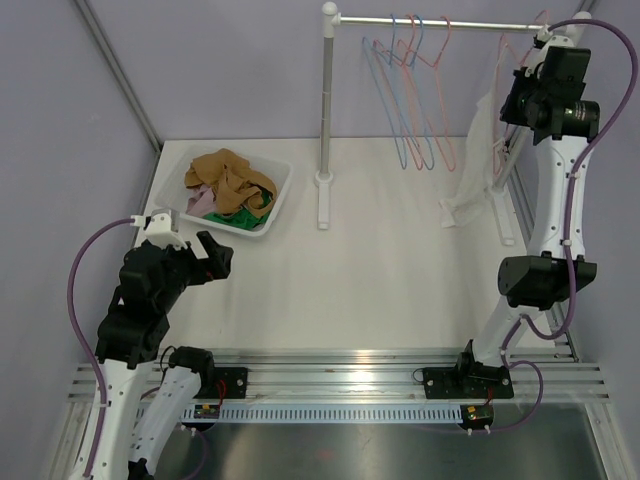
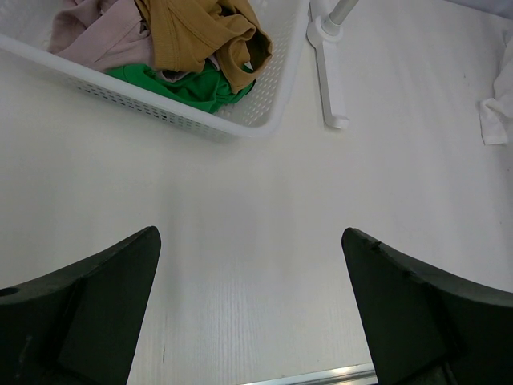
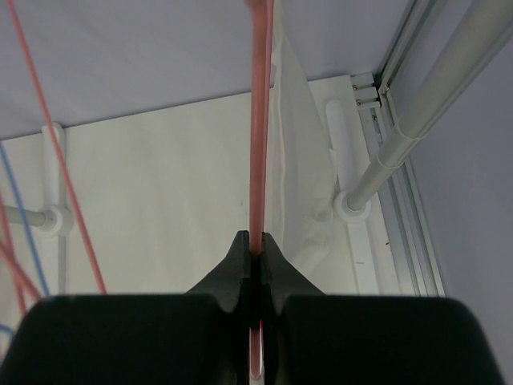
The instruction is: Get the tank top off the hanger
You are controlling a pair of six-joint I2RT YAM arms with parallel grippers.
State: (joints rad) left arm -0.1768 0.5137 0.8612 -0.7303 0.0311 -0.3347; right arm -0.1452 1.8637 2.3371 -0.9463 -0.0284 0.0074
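A white tank top [image 1: 478, 160] hangs from a red hanger [image 1: 508, 50] at the right end of the rail, its hem resting on the table. In the right wrist view the tank top [image 3: 298, 160] hangs just right of the red hanger [image 3: 260, 120]. My right gripper [image 3: 253, 245] is shut on the hanger's red wire; in the top view it [image 1: 530, 75] is up at the rail. My left gripper [image 2: 250, 273] is open and empty, well above the table near the basket; in the top view it [image 1: 222, 256] is at the left.
A white basket [image 1: 273, 205] of brown, pink and green clothes stands at the back left. The rack's pole [image 1: 326, 100] and foot [image 2: 330, 76] stand mid-table. Several empty red and blue hangers [image 1: 415, 90] hang on the rail. The right rack pole [image 3: 401, 136] is close to my right gripper.
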